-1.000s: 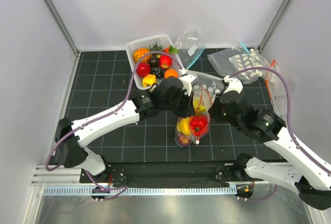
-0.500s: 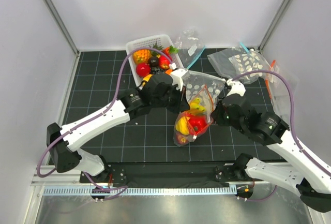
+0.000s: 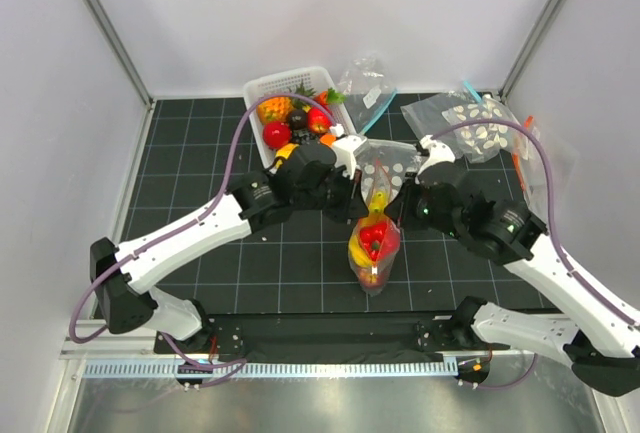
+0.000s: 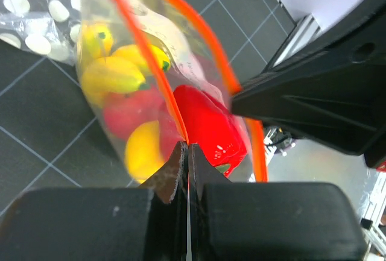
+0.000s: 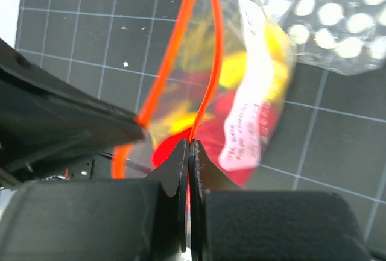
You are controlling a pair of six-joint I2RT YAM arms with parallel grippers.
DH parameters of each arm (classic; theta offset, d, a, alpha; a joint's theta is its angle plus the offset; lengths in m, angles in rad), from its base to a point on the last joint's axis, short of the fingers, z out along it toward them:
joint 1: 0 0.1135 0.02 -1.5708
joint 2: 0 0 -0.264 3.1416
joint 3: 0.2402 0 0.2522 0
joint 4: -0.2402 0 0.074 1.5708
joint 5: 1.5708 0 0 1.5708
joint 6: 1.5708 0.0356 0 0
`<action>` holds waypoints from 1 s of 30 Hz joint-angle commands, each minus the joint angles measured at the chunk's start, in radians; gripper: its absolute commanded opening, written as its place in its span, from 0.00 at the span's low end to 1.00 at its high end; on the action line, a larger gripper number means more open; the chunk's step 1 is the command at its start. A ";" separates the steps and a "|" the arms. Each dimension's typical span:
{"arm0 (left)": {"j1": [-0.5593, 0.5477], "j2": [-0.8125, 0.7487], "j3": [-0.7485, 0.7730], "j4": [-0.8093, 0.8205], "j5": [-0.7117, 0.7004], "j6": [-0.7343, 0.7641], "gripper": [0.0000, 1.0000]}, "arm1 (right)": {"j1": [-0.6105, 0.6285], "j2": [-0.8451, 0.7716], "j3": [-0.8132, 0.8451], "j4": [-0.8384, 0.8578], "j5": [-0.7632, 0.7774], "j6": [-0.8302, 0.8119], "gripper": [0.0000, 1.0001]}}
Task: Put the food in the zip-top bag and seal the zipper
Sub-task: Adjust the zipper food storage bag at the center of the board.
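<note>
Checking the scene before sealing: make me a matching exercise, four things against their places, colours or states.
1 left gripper
2 white basket
3 zip-top bag
4 zipper

a far side, holds loose fruit
b orange-red, strands apart
c shut on the zipper
d held in the middle, fruit inside

Pairs: 1-c, 2-a, 3-d, 4-b

**Black gridded tabletop, basket at the far side**

I see a black gridded tabletop (image 3: 200, 153) with a white basket (image 3: 285, 77) on it. Just right of the basket lies a clear bag with a blue zip strip (image 3: 368, 88). Farther right of the basket lie clear bags dotted with white discs (image 3: 470, 118). The zip-top bag (image 3: 375, 248) is nearer me than the basket, and I can't tell whether its bottom rests on the tabletop.
</note>
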 commanded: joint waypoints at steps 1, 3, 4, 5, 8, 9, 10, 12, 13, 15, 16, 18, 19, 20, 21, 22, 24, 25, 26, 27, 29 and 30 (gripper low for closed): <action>-0.010 -0.035 -0.005 0.035 0.000 0.004 0.00 | 0.003 0.022 0.018 0.090 -0.046 -0.001 0.01; -0.008 -0.058 -0.035 0.038 -0.038 0.007 0.00 | 0.003 0.007 0.000 0.076 -0.012 -0.002 0.01; -0.007 -0.067 -0.052 0.038 -0.052 0.005 0.00 | 0.003 0.001 -0.009 0.058 0.005 -0.004 0.01; -0.005 -0.076 -0.082 0.041 -0.055 0.004 0.00 | 0.003 -0.016 -0.023 0.047 0.023 -0.005 0.01; -0.005 -0.082 -0.131 0.080 -0.033 -0.015 0.00 | 0.003 -0.029 -0.036 0.002 0.085 -0.008 0.18; -0.005 -0.082 -0.136 0.089 -0.025 -0.018 0.00 | 0.003 -0.030 -0.042 -0.004 0.097 -0.008 0.26; -0.005 -0.081 -0.141 0.100 -0.019 -0.022 0.00 | 0.005 -0.032 -0.045 -0.009 0.097 -0.013 0.32; -0.005 -0.078 -0.139 0.106 -0.006 -0.024 0.00 | 0.003 -0.032 -0.048 -0.009 0.095 -0.016 0.43; -0.005 -0.078 -0.136 0.106 -0.005 -0.024 0.00 | 0.005 -0.029 -0.048 -0.012 0.097 -0.019 0.44; -0.005 -0.079 -0.128 0.104 -0.003 -0.021 0.00 | 0.003 -0.013 -0.036 -0.022 0.105 -0.024 0.43; -0.005 -0.079 -0.127 0.104 -0.005 -0.019 0.00 | 0.003 -0.006 -0.033 -0.025 0.112 -0.025 0.41; -0.005 -0.082 -0.121 0.097 -0.017 -0.015 0.00 | 0.003 0.004 -0.025 -0.035 0.126 -0.028 0.38; -0.005 -0.085 -0.121 0.094 -0.020 -0.012 0.00 | 0.003 0.005 -0.025 -0.036 0.128 -0.028 0.37; -0.005 -0.087 -0.119 0.088 -0.022 -0.010 0.00 | 0.003 0.008 -0.023 -0.038 0.135 -0.028 0.37; -0.005 -0.091 -0.119 0.086 -0.025 -0.010 0.00 | 0.003 0.013 -0.022 -0.038 0.138 -0.031 0.38; -0.005 -0.092 -0.119 0.086 -0.025 -0.010 0.00 | 0.003 0.016 -0.020 -0.038 0.137 -0.031 0.41; -0.005 -0.092 -0.116 0.084 -0.020 -0.010 0.00 | 0.003 0.028 -0.011 -0.033 0.132 -0.036 0.44; -0.005 -0.090 -0.110 0.084 -0.017 -0.010 0.00 | 0.003 0.033 -0.005 -0.030 0.132 -0.037 0.47; -0.005 -0.085 -0.107 0.084 -0.016 -0.010 0.00 | 0.005 0.039 -0.003 -0.016 0.109 -0.045 0.47; -0.005 -0.081 -0.102 0.084 -0.009 -0.006 0.00 | 0.003 0.046 -0.002 -0.015 0.105 -0.047 0.47; -0.005 -0.070 -0.089 0.072 -0.011 0.001 0.00 | 0.003 0.053 0.015 -0.024 0.120 -0.047 0.31; -0.005 -0.070 -0.086 0.062 -0.020 0.004 0.00 | 0.003 0.056 0.021 -0.044 0.131 -0.047 0.24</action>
